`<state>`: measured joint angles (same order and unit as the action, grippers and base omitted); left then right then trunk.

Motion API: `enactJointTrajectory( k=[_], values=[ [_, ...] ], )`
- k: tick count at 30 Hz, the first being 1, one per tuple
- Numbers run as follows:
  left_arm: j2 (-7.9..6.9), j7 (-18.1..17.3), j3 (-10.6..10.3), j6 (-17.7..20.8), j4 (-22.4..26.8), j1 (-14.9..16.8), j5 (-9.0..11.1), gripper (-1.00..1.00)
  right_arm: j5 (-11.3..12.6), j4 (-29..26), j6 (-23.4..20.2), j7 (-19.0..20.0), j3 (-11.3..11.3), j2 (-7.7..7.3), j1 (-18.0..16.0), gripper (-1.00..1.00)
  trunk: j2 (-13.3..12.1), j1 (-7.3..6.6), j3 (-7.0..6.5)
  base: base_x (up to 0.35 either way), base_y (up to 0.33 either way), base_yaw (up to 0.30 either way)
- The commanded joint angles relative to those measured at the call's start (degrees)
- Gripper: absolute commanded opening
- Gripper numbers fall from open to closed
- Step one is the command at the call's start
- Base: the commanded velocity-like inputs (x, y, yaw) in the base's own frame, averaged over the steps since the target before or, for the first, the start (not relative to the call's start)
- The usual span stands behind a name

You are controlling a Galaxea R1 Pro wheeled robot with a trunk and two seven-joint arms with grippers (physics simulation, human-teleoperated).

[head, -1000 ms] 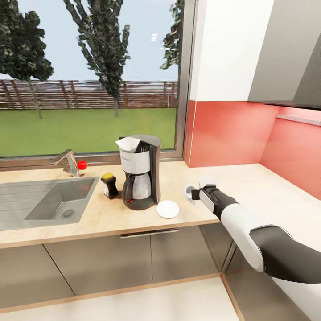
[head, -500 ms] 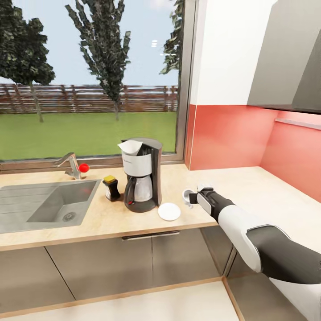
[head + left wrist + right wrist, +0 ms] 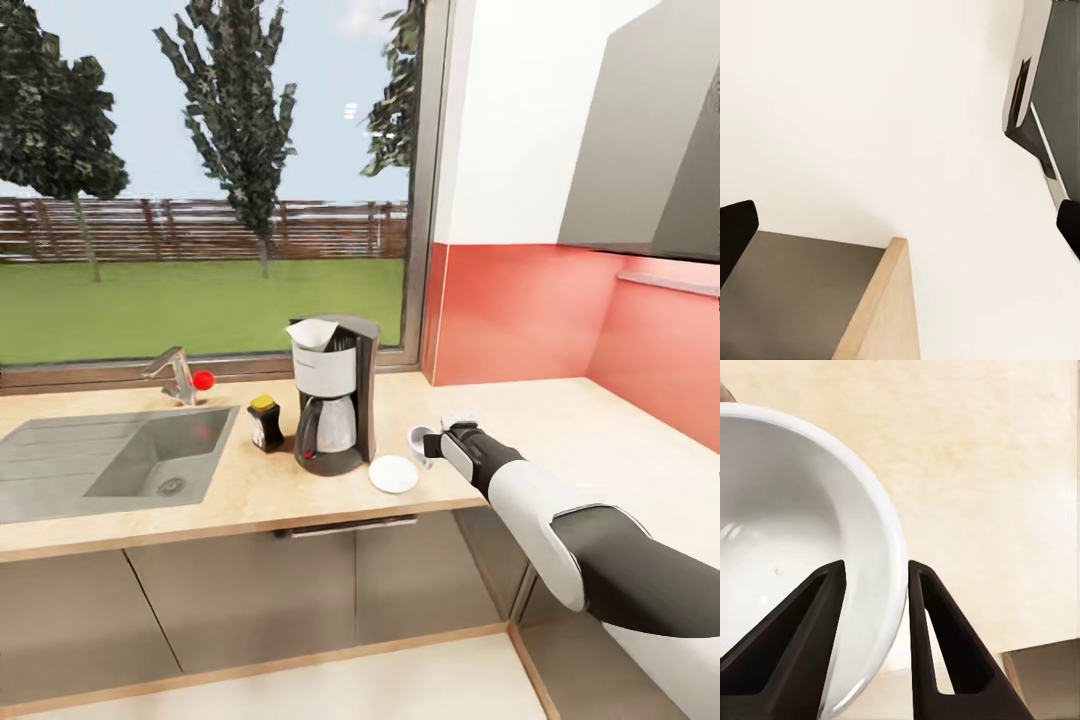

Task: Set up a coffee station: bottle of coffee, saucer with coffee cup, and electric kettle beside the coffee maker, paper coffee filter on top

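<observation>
The cup [image 3: 421, 441] is gripped by its rim between the right gripper's [image 3: 875, 577] fingers, above the counter [image 3: 250, 480] near its front edge, just beside the saucer [image 3: 393, 474]. The coffee maker [image 3: 332, 407] is set behind the saucer. The left gripper's [image 3: 900, 225] fingers are spread wide.

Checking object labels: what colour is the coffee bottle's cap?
Yellow; the coffee bottle shows best in the head view.

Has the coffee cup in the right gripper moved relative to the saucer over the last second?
Yes. The coffee cup, pinched by the right gripper, has closed in on the saucer beside the coffee maker; the gap between cup and saucer has shrunk.
</observation>
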<state>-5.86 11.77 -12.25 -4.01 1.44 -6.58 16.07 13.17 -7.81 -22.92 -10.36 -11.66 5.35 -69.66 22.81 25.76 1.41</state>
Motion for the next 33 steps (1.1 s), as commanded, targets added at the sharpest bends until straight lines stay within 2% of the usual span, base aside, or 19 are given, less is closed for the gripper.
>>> enactJointTrajectory(
  k=[1, 11, 18, 33],
  values=[
    [-0.02, 0.2, -0.5, 0.0, 0.1, 0.0, 0.5, 1.0, 0.6, -0.1, -0.3, -0.3, -0.5, -0.01, 0.0, -1.0, 0.1, 0.03, 0.03, -0.059, 0.001, 0.0],
    [-0.07, 0.2, -0.4, 0.0, 0.1, 0.0, 0.5, 1.0, 0.6, -0.1, -0.3, -0.3, -0.5, 0.0, 0.0, -1.0, 0.1, 0.03, -0.83, -0.006, 0.003, 0.0],
    [-0.09, 0.2, -0.4, 0.0, 0.1, 0.0, 0.5, 1.0, 0.6, -0.2, -0.3, -0.3, -0.5, 0.01, 0.0, -1.0, 0.1, 0.03, -0.9, 0.0, 0.151, 0.0],
    [-0.12, 0.2, -0.3, 0.0, 0.1, -0.1, 0.5, 1.0, 0.5, 1.2, -0.3, -0.3, -0.5, -0.08, 0.0, -1.0, 0.1, 0.03, -0.9, 0.002, 0.009, 0.0]
  ],
)
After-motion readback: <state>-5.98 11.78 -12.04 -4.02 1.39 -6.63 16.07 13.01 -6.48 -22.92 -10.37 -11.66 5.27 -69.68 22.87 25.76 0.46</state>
